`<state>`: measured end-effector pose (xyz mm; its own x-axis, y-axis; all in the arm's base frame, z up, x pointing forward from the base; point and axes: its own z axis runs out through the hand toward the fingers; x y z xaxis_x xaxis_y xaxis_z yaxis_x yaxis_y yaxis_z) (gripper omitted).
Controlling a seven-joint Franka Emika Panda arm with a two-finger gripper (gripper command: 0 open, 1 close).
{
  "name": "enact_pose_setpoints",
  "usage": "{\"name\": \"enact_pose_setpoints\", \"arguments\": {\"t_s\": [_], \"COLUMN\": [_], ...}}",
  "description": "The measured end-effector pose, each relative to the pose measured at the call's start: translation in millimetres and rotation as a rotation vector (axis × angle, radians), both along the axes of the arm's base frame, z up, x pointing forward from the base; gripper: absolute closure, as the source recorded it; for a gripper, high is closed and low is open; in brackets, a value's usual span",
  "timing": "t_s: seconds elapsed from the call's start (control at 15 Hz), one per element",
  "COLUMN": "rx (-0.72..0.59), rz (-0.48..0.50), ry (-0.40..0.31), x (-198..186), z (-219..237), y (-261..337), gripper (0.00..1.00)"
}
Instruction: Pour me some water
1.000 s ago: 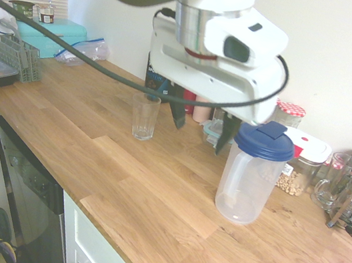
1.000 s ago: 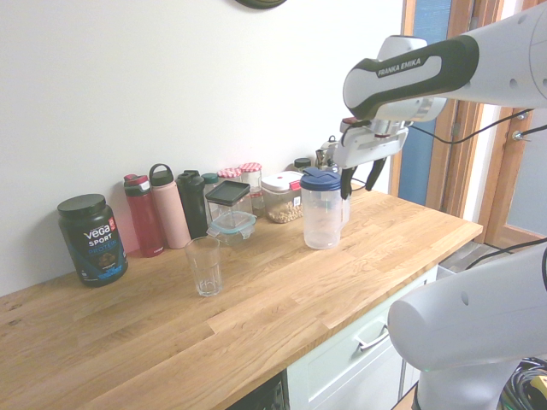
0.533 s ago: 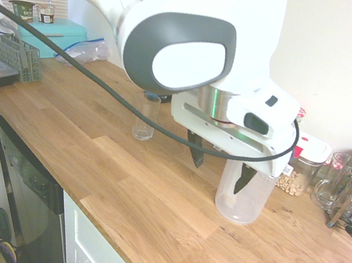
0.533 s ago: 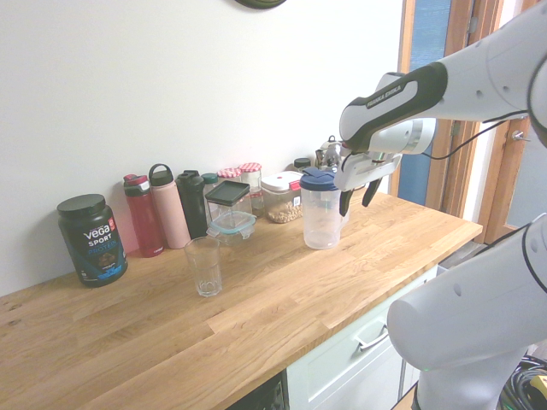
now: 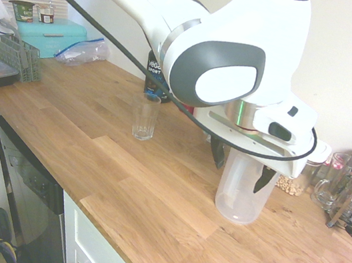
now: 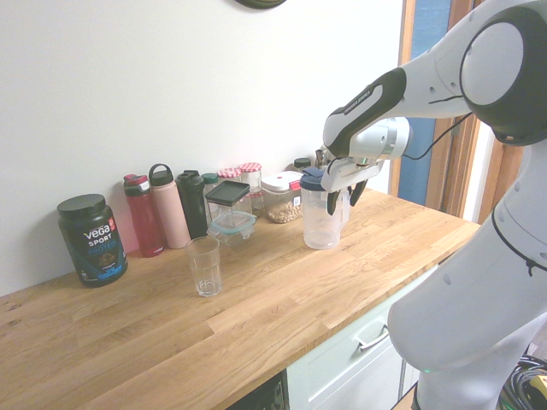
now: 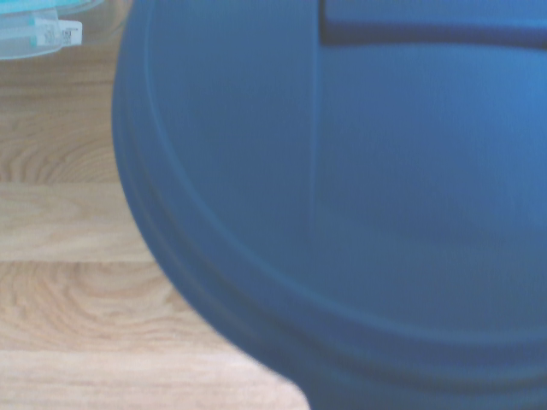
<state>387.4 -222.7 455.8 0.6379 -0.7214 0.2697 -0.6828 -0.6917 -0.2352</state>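
White two-finger claw (image 5: 240, 171) with black fingers spread wide, nothing gripped, translucent plastic pitcher with blue lid (image 6: 321, 217) upright on wooden counter (image 6: 256, 295) just beside claw, clear ribbed drinking glass (image 6: 205, 266) well apart from it.

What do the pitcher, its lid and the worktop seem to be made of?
Pitcher: likely frosted plastic, since it looks cloudy and lets light through.
Lid: probably blue plastic, smooth and satin, with moulded ridges.
Worktop: wood or a wood look, in joined strips with visible grain.
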Motion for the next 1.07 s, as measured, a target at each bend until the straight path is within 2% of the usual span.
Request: {"name": "enact_pose_setpoints", "arguments": {"t_s": [1.07], "rx": [0.0], "rz": [0.006], "ry": [0.009], "x": [1.9], "z": [-1.5], "y": [2.9], "gripper": [1.0]}}
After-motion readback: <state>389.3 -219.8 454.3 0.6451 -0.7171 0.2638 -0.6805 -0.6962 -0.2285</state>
